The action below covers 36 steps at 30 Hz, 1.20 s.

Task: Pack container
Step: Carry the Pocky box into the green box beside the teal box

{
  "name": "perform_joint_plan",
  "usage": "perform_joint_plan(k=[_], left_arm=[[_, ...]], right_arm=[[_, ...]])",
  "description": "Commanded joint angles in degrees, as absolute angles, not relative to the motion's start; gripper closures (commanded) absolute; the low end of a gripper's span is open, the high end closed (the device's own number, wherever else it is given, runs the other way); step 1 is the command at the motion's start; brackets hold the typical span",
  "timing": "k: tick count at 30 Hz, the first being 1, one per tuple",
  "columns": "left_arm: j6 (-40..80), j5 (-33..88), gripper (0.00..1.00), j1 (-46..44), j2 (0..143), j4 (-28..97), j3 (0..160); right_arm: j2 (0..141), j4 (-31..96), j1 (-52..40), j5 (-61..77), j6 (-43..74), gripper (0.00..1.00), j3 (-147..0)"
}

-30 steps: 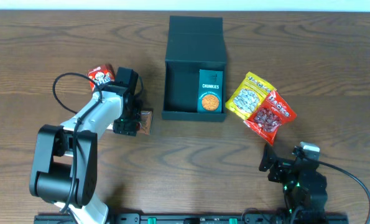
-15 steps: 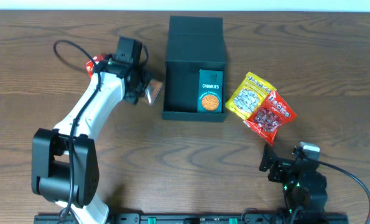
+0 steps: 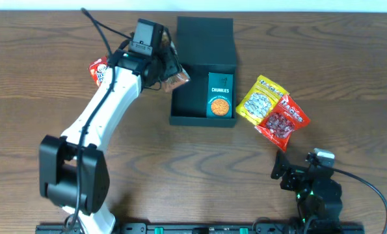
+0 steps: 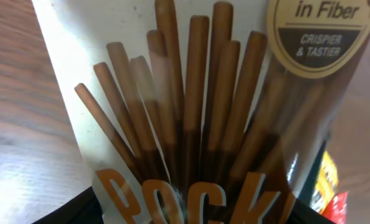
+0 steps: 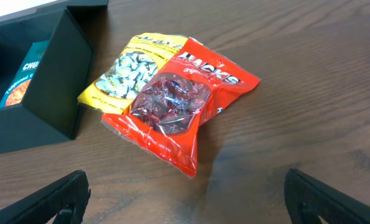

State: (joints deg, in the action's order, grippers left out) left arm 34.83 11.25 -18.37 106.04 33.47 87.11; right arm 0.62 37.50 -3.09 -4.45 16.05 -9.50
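The dark teal container [image 3: 203, 120] stands open at the table's centre back, its flap lid [image 3: 205, 39] laid back. A small teal Chunkies box [image 3: 220, 95] lies inside at the right. My left gripper [image 3: 170, 73] is shut on a Pocky pack [image 3: 177, 79] and holds it above the container's left wall. The pack [image 4: 197, 106] fills the left wrist view. My right gripper [image 5: 185, 196] is open and empty near the front right; the container [image 5: 45, 93] shows at the left of its view.
A yellow snack bag [image 3: 257, 99] and a red Hacks bag [image 3: 283, 121] overlap to the right of the container; both also show in the right wrist view, yellow [image 5: 132, 68] and red [image 5: 178, 99]. A red snack pack [image 3: 98, 70] lies left of the left arm.
My left gripper has lifted the Pocky pack from the table at the left and carried it back and right, to the container's left wall. The right arm has not moved.
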Motion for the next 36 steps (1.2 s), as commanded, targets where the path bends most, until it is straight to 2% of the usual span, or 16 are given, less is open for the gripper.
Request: perform_joint_plan(k=[1, 6, 12, 21, 25, 29, 36], left_arm=[[29.8, 13.0, 0.35, -20.9, 109.4, 32.8, 90.0], [27.2, 13.1, 0.34, -23.1, 113.4, 34.7, 95.1], [22.3, 10.3, 0.32, -25.3, 119.2, 42.7, 101.2], [20.5, 11.2, 0.3, -25.9, 122.9, 49.8, 102.0], [19.2, 12.0, 0.14, -26.0, 122.9, 50.7, 102.1], [18.8, 11.9, 0.11, -25.9, 122.9, 50.9, 102.3], [18.0, 8.5, 0.15, -25.9, 122.9, 50.7, 105.7]], right_arm=[[0.3, 37.5, -2.7, -4.5, 15.4, 0.01, -9.0], [0.3, 37.5, -2.7, -4.5, 15.4, 0.01, -9.0], [0.3, 37.5, -2.7, -4.5, 15.4, 0.01, -9.0], [0.3, 37.5, -2.7, -4.5, 15.4, 0.01, -9.0], [0.3, 37.5, -2.7, -4.5, 15.4, 0.01, -9.0], [0.3, 37.5, -2.7, -4.5, 15.4, 0.01, -9.0], [0.3, 37.5, -2.7, -4.5, 15.4, 0.01, -9.0]])
